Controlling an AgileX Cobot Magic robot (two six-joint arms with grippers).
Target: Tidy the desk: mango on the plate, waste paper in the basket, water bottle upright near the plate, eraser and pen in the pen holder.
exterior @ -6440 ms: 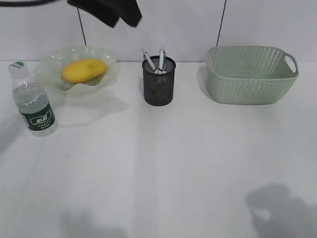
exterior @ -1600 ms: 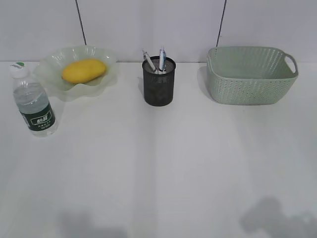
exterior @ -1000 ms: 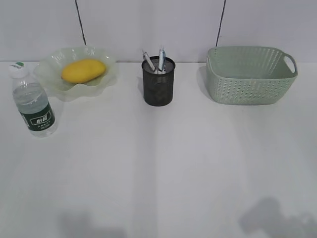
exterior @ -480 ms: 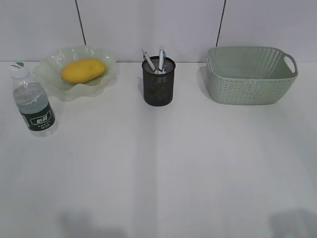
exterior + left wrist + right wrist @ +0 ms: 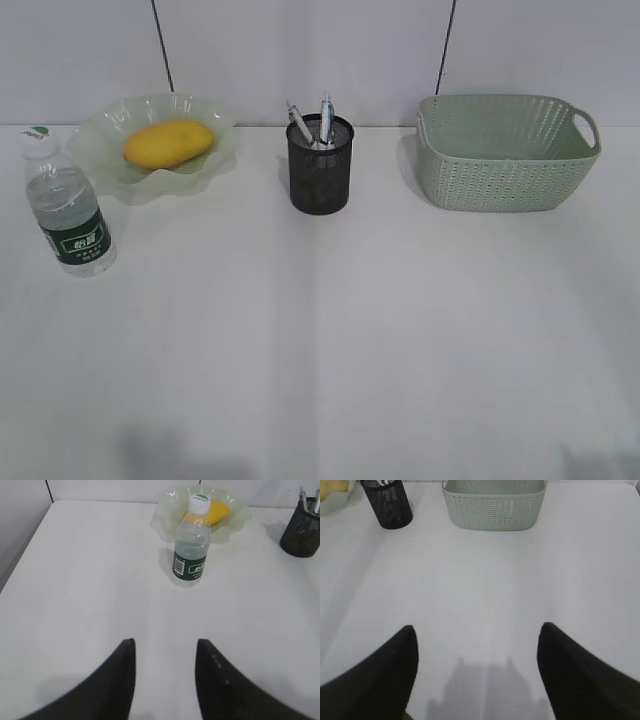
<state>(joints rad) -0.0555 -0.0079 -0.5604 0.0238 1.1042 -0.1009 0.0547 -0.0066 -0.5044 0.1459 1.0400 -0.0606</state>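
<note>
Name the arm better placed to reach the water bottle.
Left. The water bottle stands upright straight ahead of the open left gripper; the right gripper faces the basket instead.

We see bright, even, diffuse light. The desk looks washed out, with soft faint shadows beside the pen holder and basket. Both wrist views show blurred dark fingers at the bottom.

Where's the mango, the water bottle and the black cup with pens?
mango [image 5: 168, 142], exterior view, middle of the fruit.
water bottle [image 5: 75, 240], exterior view, green label.
pen holder [image 5: 320, 175], exterior view, mesh side.
</note>
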